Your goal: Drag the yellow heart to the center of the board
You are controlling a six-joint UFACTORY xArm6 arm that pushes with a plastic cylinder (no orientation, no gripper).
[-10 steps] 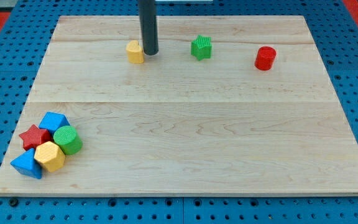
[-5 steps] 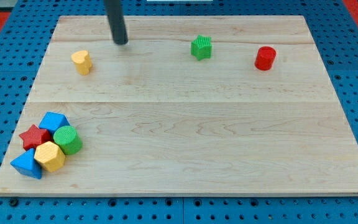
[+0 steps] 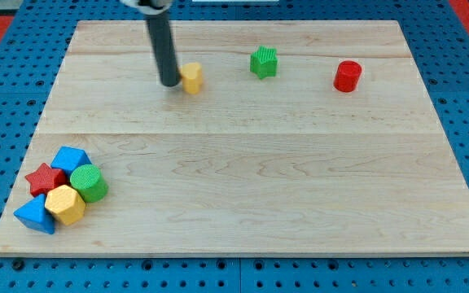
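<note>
The yellow heart (image 3: pixel 191 77) lies on the wooden board (image 3: pixel 243 163) in its upper part, left of the middle. My tip (image 3: pixel 170 82) stands right against the heart's left side, touching or nearly touching it. The dark rod rises from there to the view's top.
A green star (image 3: pixel 263 62) and a red cylinder (image 3: pixel 348 76) lie to the right of the heart near the top. A cluster sits at the bottom left: a blue block (image 3: pixel 71 159), a red star (image 3: pixel 45 178), a green cylinder (image 3: pixel 89 182), a yellow hexagon (image 3: pixel 64 203) and a blue triangle (image 3: pixel 34 215).
The yellow heart was pushed left, then back right to a spot just right of where it began. My tip went from the heart's right side to its left side.
</note>
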